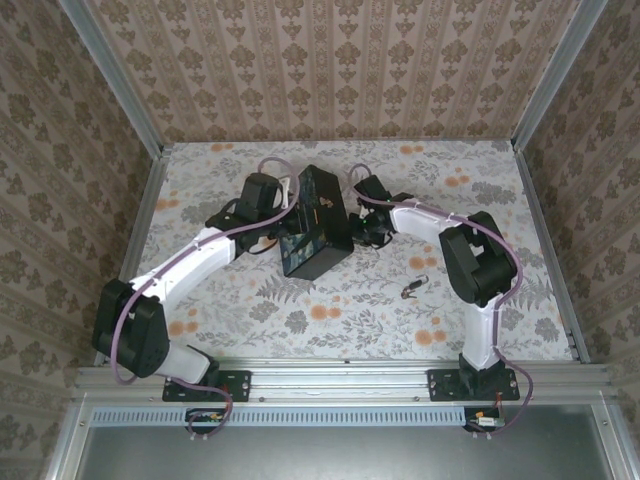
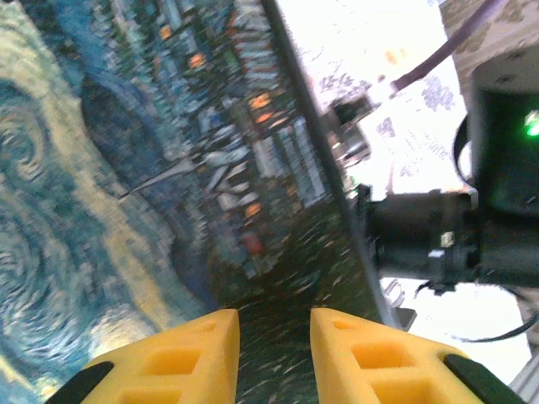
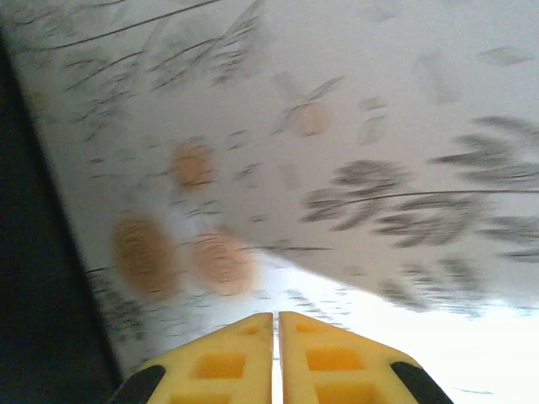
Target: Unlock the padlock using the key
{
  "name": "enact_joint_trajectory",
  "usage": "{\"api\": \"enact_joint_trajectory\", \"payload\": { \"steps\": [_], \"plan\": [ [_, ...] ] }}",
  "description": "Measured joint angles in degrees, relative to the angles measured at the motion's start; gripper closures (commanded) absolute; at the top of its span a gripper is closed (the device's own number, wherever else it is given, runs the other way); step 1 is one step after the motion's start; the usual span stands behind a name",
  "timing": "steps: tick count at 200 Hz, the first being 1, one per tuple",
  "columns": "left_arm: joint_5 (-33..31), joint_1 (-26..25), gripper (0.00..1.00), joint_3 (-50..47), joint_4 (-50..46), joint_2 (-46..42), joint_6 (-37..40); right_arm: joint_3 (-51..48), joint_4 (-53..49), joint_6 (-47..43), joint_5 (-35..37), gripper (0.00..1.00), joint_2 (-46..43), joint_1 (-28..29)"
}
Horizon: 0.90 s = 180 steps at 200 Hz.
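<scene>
Key (image 1: 415,290), prob. the small dark bit on desk (image 1: 520,200), 5 o'clock of box (image 1: 320,215): right hand (image 3: 276,316), shut & empty, must open, descend squarely; left hand (image 2: 274,316) part-open over box.

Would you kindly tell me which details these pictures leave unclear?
- Small dark piece on the table, top view: too small to confirm as the key.
- Padlock's state: in the top view both arms crowd the box; in the left wrist view glare washes out its edge.
- Left tool, left wrist view: whether it touches the box cannot be judged from this angle.
- Table pattern, right wrist view: motion-blurred beyond the shut right tool.
</scene>
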Motion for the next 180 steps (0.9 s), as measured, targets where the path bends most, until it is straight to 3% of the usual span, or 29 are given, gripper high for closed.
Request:
{"api": "enact_joint_trajectory", "payload": {
  "steps": [23, 81, 101, 106, 110, 111, 113, 118, 121, 124, 127, 151, 180],
  "plan": [
    [-0.44, 0.26, 0.68, -0.02, -0.37, 1.20, 0.52, 0.24, -3.61, -3.54, 3.74, 0.86, -0.83, -1.36],
    [0.68, 4.15, 0.68, 1.07, -1.27, 2.82, 1.81, -3.23, -1.88, -6.29, 3.56, 0.84, -4.15, -1.42],
    [1.07, 5.16, 0.56, 2.21, -1.29, 2.82, 2.78, -4.74, -1.64, -6.34, 3.50, 0.81, -4.57, -1.42],
    [0.94, 5.73, 0.47, 2.40, -1.49, 2.82, 4.13, -5.03, -1.49, -6.27, 3.50, 0.77, -4.66, -1.46],
    [1.03, 6.16, 0.22, 2.62, -1.92, 2.82, 4.72, -5.46, -1.05, -6.47, 3.41, 0.71, -4.81, -1.62],
    [0.96, 6.23, 0.11, 2.67, -2.08, 2.82, 5.16, -5.55, -0.98, -6.38, 3.37, 0.69, -4.85, -1.64],
    [0.61, 6.51, 0.03, 2.82, -2.38, 2.82, 6.56, -5.86, -0.83, -6.21, 3.34, 0.65, -5.09, -1.77],
    [0.04, 7.19, 0.00, 3.04, -3.08, 2.82, 7.80, -6.51, -0.68, -6.40, 3.23, 0.52, -5.57, -1.90],
    [-0.44, 7.61, 0.00, 3.08, -3.34, 2.82, 8.81, -6.99, -0.59, -6.51, 3.21, 0.37, -6.01, -2.08],
    [-0.96, 8.11, 0.00, 3.10, -3.58, 2.82, 9.70, -7.56, -0.55, -6.67, 3.06, 0.11, -6.51, -2.19],
    [-1.73, 8.70, 0.00, 3.10, -3.85, 2.75, 10.80, -8.22, -0.55, -6.64, 3.08, 0.01, -7.23, -2.56],
    [-8.11, 13.18, 0.00, 0.59, -2.93, 1.44, 17.42, -12.02, -0.46, -8.20, 4.20, 0.00, -13.44, -6.84],
    [-15.61, 19.63, 0.00, -15.02, 6.58, -8.26, 28.20, -20.59, 5.05, -13.29, 15.30, 0.00, -28.15, -13.73]
  ]
}}
